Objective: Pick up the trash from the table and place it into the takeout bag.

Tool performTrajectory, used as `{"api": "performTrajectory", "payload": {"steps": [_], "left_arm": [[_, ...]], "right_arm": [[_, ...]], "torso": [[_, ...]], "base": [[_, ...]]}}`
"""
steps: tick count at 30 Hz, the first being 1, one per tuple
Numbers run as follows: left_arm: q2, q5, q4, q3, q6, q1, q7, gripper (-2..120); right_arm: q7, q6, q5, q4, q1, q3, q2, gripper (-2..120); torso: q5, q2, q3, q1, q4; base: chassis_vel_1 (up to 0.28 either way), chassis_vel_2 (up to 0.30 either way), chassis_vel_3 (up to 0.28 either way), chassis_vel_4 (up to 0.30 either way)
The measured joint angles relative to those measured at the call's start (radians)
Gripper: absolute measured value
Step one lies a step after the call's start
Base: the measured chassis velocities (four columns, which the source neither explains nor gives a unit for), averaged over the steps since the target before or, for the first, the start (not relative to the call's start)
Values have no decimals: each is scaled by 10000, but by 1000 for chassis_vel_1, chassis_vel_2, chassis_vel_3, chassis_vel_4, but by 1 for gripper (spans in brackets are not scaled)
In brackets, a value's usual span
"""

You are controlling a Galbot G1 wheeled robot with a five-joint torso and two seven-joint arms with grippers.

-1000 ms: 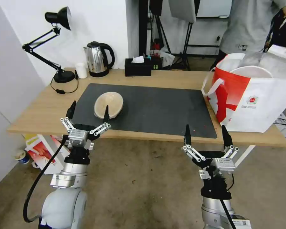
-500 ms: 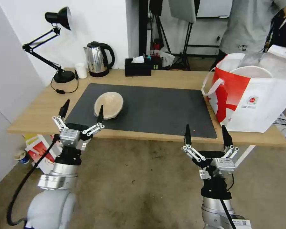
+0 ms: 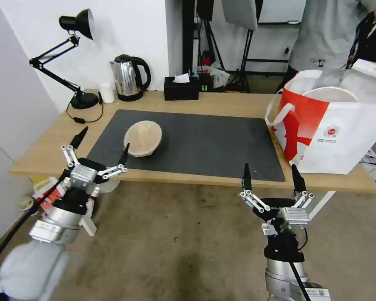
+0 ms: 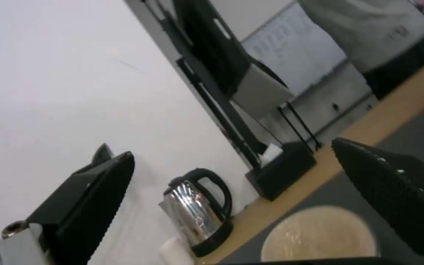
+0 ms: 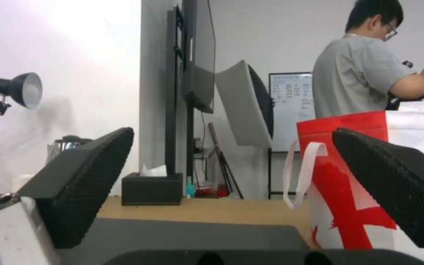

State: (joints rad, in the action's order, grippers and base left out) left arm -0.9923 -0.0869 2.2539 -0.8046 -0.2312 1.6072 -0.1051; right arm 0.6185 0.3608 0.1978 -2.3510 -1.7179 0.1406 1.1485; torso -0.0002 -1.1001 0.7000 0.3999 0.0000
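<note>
- Beige oval bowl (image 3: 143, 138) on dark mat, centre-left of frame.
- Left gripper (image 3: 101, 147) spread wide, lower left, empty.
- Right gripper (image 3: 270, 177) spread wide, lower right, near takeout bag (image 3: 334, 133).

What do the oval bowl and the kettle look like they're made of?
The beige oval bowl looks like matte moulded pulp or paper fibre, though plastic is possible. The kettle looks like polished steel, mirror-bright with reflections, with a black, probably plastic, handle and base.
</note>
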Motion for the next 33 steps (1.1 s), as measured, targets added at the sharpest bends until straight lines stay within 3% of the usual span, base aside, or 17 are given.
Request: {"api": "performTrajectory", "payload": {"steps": [6,9,15,33], "left_arm": [[987,191,-580,94,-286,191,-189,100],[1147,262,-720,214,-316,121,-207,100],[1888,471,-1299,1028,-338,-307,-235,100],[2673,569,-1746,1716,-478,-763,-290,100]], "right_arm": [[0,0,-3,0,0,0,0,100],[0,0,-2,0,0,0,0,100],[0,0,-3,0,0,0,0,100],[0,0,-3,0,0,0,0,100]], "torso": [[0,0,0,-1,1],[-1,0,0,0,0],[0,0,0,0,-1],[1,0,0,1,0]], "base": [[0,0,0,0],[0,0,0,0],[0,0,0,0],[0,0,0,0]]}}
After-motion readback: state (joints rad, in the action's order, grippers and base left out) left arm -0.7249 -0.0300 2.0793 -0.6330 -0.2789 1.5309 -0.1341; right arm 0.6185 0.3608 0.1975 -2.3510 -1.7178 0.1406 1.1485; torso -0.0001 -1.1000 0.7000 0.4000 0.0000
